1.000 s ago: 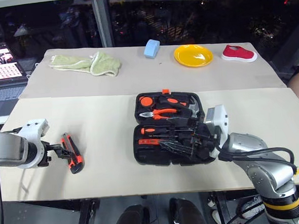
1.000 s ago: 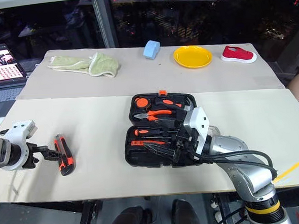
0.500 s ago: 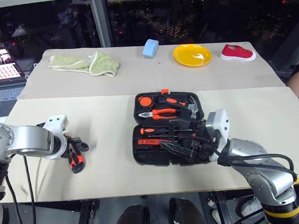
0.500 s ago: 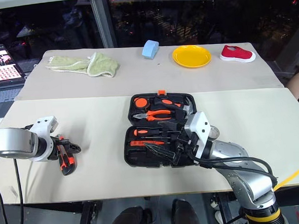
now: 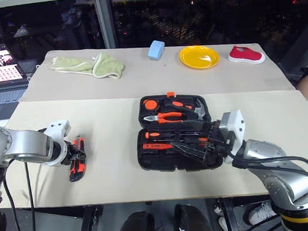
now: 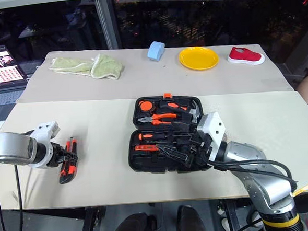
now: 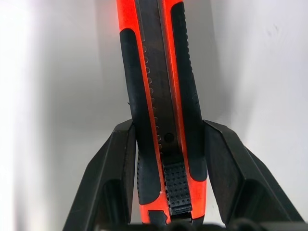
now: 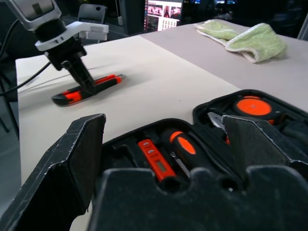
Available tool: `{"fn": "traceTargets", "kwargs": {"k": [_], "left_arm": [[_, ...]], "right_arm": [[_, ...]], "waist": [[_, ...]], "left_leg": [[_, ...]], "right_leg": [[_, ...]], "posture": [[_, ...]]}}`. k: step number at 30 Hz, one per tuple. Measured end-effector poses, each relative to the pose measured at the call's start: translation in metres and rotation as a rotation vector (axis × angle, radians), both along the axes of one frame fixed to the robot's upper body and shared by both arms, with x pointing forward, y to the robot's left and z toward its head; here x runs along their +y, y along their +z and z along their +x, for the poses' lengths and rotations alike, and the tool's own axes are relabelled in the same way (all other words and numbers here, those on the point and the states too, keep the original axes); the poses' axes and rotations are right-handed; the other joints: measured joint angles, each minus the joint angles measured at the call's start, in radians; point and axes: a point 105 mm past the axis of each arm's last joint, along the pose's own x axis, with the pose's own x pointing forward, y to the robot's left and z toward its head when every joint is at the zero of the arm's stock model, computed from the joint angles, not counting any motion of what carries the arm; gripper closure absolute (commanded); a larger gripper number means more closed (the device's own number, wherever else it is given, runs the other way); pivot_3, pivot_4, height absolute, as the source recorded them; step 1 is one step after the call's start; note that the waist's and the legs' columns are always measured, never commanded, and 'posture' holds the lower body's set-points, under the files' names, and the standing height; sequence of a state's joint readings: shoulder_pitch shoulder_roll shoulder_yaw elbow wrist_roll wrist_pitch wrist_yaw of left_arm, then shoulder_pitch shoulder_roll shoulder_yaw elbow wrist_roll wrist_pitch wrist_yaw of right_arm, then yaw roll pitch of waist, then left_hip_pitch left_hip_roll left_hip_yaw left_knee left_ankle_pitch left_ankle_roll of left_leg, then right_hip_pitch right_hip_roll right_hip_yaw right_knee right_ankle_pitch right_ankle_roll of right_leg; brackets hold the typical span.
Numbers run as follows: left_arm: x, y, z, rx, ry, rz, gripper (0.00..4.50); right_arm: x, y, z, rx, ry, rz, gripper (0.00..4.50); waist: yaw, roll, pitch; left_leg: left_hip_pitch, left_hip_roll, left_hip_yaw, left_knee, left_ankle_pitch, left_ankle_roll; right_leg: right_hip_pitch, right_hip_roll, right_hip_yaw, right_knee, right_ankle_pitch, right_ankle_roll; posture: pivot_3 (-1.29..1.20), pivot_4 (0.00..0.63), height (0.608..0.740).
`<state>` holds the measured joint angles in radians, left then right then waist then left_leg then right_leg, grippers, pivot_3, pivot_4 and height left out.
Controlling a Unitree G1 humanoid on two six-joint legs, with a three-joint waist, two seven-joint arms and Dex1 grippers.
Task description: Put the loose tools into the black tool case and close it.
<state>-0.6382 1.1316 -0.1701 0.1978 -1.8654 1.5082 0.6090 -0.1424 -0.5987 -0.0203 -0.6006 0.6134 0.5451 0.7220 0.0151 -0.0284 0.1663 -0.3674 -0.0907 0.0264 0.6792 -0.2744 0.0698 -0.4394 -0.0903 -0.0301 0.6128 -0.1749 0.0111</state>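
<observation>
Our left gripper (image 7: 166, 159) straddles the orange-and-black plastic utility knife (image 5: 76, 163) lying left of the open black moulded tool case (image 5: 176, 132), fingers seemingly touching it. It looks light and stiff; hold the ribbed mid-handle. The right gripper (image 8: 163, 144) gapes empty.

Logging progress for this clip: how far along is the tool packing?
Done: screwdrivers sit in the open black plastic tool case. In hand: the left gripper straddles the orange-black utility knife, which lies on the beige table; a grip is not clear. Left: case the knife, close the lid. The open right gripper hovers at the case.
</observation>
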Motion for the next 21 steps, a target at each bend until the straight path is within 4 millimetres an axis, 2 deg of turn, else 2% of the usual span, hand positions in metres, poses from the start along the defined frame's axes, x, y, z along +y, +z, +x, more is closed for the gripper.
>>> {"fn": "traceTargets", "kwargs": {"k": [2, 5, 8, 12, 15, 18, 21], "left_arm": [[-0.016, 0.010, 0.008, -0.057, -0.173, 0.013, 2.86], [-0.027, 0.045, 0.037, -0.301, -0.431, 0.023, 2.86], [-0.043, 0.067, 0.049, -0.422, -0.759, 0.032, 2.86], [-0.081, 0.068, 0.048, -0.426, -1.195, -0.019, 2.86], [-0.115, 0.073, 0.046, -0.435, -1.500, -0.014, 2.86], [-0.150, 0.077, 0.048, -0.458, -1.681, -0.009, 2.86], [-0.195, 0.069, 0.042, -0.447, -1.794, -0.079, 2.86]], "right_arm": [[-0.003, -0.002, -0.006, 0.016, 0.031, -0.048, 0.00], [-0.010, -0.004, -0.015, 0.038, 0.058, -0.100, 0.00], [-0.020, -0.004, -0.019, 0.062, 0.048, -0.131, 0.00], [-0.031, 0.001, -0.026, 0.069, 0.024, -0.180, 0.00], [-0.039, -0.001, -0.032, 0.098, -0.003, -0.202, 0.00], [-0.047, -0.004, -0.038, 0.126, -0.045, -0.221, 0.00], [-0.053, -0.005, -0.045, 0.146, -0.092, -0.226, 0.00]], "waist": [[0.003, -0.001, 0.001], [-0.003, -0.001, 0.001], [-0.004, 0.000, 0.001], [0.002, -0.001, 0.001], [0.013, -0.001, 0.001], [0.027, -0.001, 0.001], [0.035, -0.001, 0.001]], "left_leg": [[-0.002, -0.002, 0.001, 0.001, 0.000, 0.000], [-0.002, -0.002, 0.004, -0.001, 0.000, 0.000], [-0.002, 0.000, 0.004, -0.002, 0.000, 0.000], [-0.008, 0.002, 0.000, 0.001, 0.000, 0.000], [-0.020, 0.003, -0.005, 0.010, -0.001, 0.005], [-0.035, 0.002, -0.009, 0.023, 0.000, 0.020], [-0.042, 0.002, -0.012, 0.033, -0.002, 0.032]], "right_leg": [[0.001, 0.000, -0.005, -0.001, 0.000, 0.000], [0.001, -0.002, -0.006, -0.003, 0.000, -0.001], [0.001, -0.006, -0.006, -0.004, 0.000, -0.002], [-0.001, -0.010, -0.005, -0.005, -0.001, -0.003], [-0.007, -0.011, -0.008, -0.005, -0.001, -0.003], [-0.017, -0.010, -0.009, -0.001, 0.001, -0.002], [-0.018, -0.009, -0.011, -0.002, 0.002, 0.002]], "posture": [[0.00, 0.150, 0.732], [0.00, 0.150, 0.732], [0.00, 0.150, 0.732], [0.00, 0.150, 0.732], [0.00, 0.150, 0.732], [0.00, 0.150, 0.732], [0.00, 0.150, 0.732]]}}
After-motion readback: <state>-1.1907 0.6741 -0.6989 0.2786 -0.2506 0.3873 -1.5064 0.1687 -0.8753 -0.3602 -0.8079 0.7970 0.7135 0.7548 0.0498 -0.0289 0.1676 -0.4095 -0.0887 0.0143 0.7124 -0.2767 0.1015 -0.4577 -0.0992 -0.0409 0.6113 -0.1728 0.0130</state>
